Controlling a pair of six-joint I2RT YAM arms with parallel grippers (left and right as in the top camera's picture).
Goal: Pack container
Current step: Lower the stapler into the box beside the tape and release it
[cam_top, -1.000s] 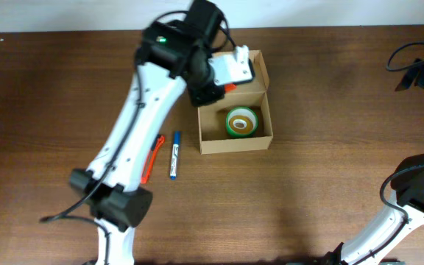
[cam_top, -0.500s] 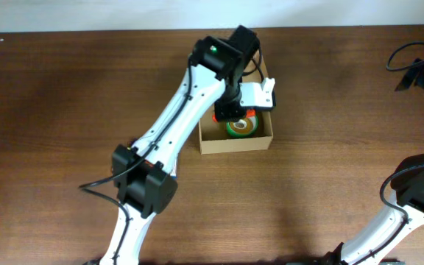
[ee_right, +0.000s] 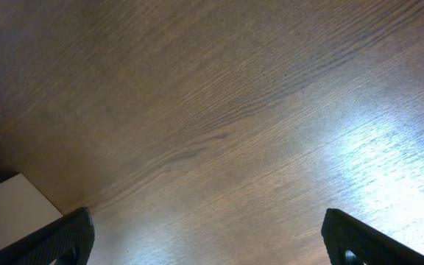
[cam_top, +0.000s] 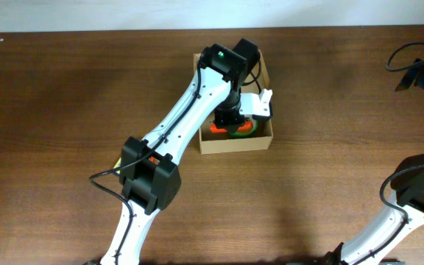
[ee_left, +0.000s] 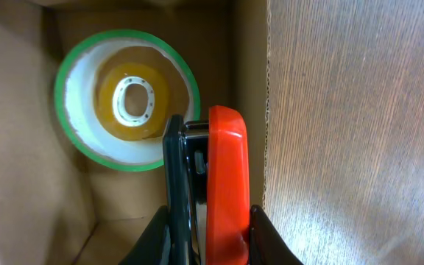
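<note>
The container (cam_top: pixel 236 144) is a small brown cardboard box, open at the top, standing at the middle back of the table. In it lies a tape roll (cam_top: pixel 241 133) with a green rim, which the left wrist view shows as a tape roll (ee_left: pixel 127 99) on the box floor. My left gripper (cam_top: pixel 230 120) reaches down into the box, shut on a narrow orange-and-black tool (ee_left: pixel 216 184). My right gripper (ee_right: pixel 208 239) hangs open over bare wood at the far right, with nothing between its fingers.
The left arm (cam_top: pixel 175 140) stretches across the table from front left to the box and hides what lies under it. Cables and the right arm (cam_top: pixel 418 191) fill the right edge. A white block (ee_right: pixel 9 210) shows at the lower left of the right wrist view.
My left arm has swung right from the box's back left corner and come down into the box with the orange-and-black tool. The right arm has not moved.
</note>
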